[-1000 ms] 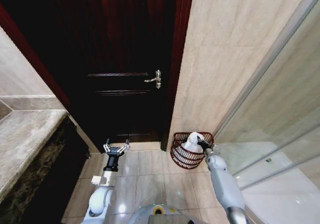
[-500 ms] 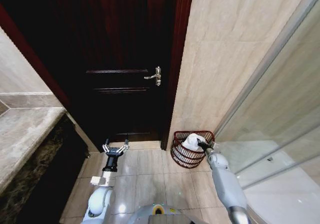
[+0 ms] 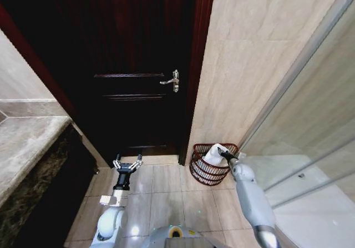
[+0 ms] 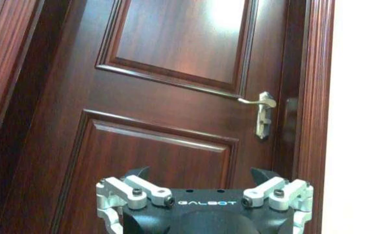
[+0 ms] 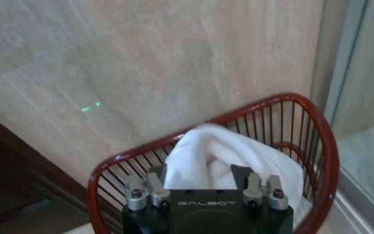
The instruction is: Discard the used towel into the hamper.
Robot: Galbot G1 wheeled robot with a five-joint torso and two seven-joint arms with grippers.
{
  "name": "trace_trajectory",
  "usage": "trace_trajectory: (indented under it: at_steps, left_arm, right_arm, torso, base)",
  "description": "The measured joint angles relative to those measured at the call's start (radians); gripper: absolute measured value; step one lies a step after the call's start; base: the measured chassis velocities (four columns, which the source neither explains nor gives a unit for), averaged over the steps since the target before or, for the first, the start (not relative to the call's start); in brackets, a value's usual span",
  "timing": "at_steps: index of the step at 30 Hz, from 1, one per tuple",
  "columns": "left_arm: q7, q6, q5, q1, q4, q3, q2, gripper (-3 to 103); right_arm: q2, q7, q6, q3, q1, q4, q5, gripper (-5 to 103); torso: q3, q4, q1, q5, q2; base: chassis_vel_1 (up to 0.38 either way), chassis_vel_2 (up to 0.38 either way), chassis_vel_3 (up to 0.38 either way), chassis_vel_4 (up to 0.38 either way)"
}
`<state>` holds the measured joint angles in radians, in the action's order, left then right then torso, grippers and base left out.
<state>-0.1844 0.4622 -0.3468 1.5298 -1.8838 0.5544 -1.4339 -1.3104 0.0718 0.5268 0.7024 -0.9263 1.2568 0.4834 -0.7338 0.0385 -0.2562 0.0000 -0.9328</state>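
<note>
The hamper (image 3: 206, 171) is a small reddish-brown ribbed basket on the tiled floor, against the beige wall just right of the door. The white towel (image 3: 212, 156) bulges out of its mouth. My right gripper (image 3: 226, 155) reaches down to the hamper's near rim and is letting go of the towel. In the right wrist view the towel (image 5: 219, 148) lies inside the hamper (image 5: 327, 146), with my right gripper (image 5: 200, 171) opening around its upper fold. My left gripper (image 3: 128, 165) hangs open over the floor in front of the door, seen again as the left gripper (image 4: 202, 176).
A dark wooden door (image 3: 138, 65) with a metal handle (image 3: 172, 81) stands shut straight ahead. A stone counter (image 3: 25, 142) runs along the left. A glass shower screen (image 3: 299, 120) closes off the right. Open tiled floor (image 3: 163, 187) lies between my arms.
The whole head picture has shifted upward a little, so the camera moved. My right gripper stays at the hamper with the towel, which sits slightly lower in the basket than a second ago.
</note>
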Motion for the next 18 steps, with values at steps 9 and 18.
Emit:
trace_trajectory:
  at_steps: [9, 18]
  left_arm:
    - [-0.001, 0.0, -0.004, -0.004, -0.005, 0.002, 0.001, 100]
    - [0.0, 0.002, -0.007, -0.003, 0.001, 0.003, 0.004, 100]
  right_arm:
    - [0.003, -0.008, -0.151, 0.0, -0.025, 0.041, 0.025, 97]
    - [-0.058, -0.001, -0.397, 0.016, -0.257, 0.315, -0.151, 100]
  torso:
    - [0.019, 0.0002, 0.018, -0.0002, 0.038]
    - [0.042, 0.0001, 0.039, -0.0001, 0.081]
  base:
    - [0.0, 0.0, 0.0, 0.0]
    - [0.0, 0.0, 0.0, 0.0]
